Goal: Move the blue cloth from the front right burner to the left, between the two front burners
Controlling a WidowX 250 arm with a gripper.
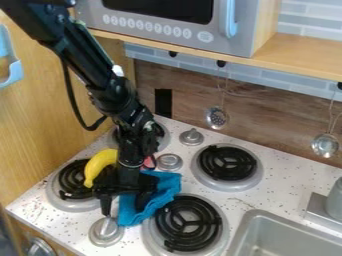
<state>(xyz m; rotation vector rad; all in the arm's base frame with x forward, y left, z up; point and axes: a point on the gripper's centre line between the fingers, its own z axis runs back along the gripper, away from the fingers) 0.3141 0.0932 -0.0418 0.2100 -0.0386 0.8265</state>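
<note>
Gripper (pixel 123 211) down at blue cloth (pixel 164 194), near left, fingers apart; clean pinch wants thick fold, clear of silver knob (pixel 105 231)!

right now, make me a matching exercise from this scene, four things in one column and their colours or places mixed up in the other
1. cloth
2. banana
3. microwave
4. sink

A. on the wooden shelf
B. yellow
C. at the lower right of the view
D. blue, at the pincer

Right pairs: 1-D, 2-B, 3-A, 4-C
</note>
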